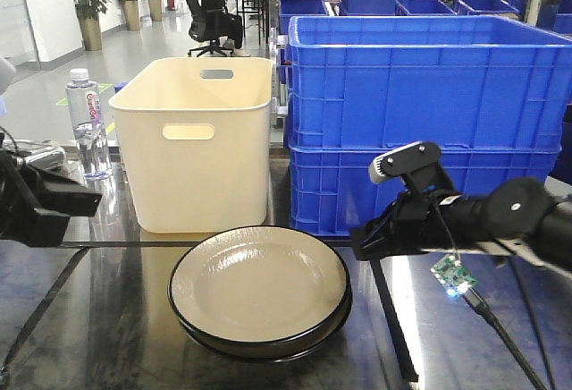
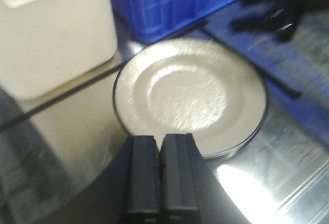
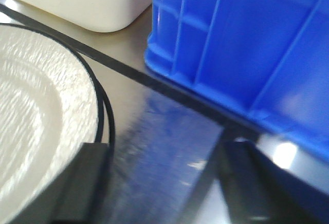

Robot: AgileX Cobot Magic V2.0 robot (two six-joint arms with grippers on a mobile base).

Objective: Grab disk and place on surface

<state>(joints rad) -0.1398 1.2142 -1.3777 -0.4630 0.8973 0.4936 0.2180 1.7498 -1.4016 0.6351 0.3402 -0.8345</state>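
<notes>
The disk [image 1: 259, 287] is a cream plate with a black rim, lying on top of a second such plate on the glossy dark surface [image 1: 89, 336]. My left gripper [image 1: 89, 202] hovers at the table's left, well clear of it. In the left wrist view its fingers are pressed together, left gripper [image 2: 160, 139] shut and empty, just short of the disk's [image 2: 190, 93] near rim. My right gripper [image 1: 357, 245] is in the air, above and to the right of the disk. In the right wrist view it stands open [image 3: 164, 154], its left finger overlapping the disk's rim [image 3: 31, 131] and bare surface [image 3: 169, 121] between the fingers.
Behind the disk stand a cream bin [image 1: 197, 139] and stacked blue crates [image 1: 420, 122]. A water bottle [image 1: 89, 126] is at the back left. Black tape lines [image 1: 393, 318] cross the tabletop. A small green circuit board [image 1: 451, 275] hangs under the right arm.
</notes>
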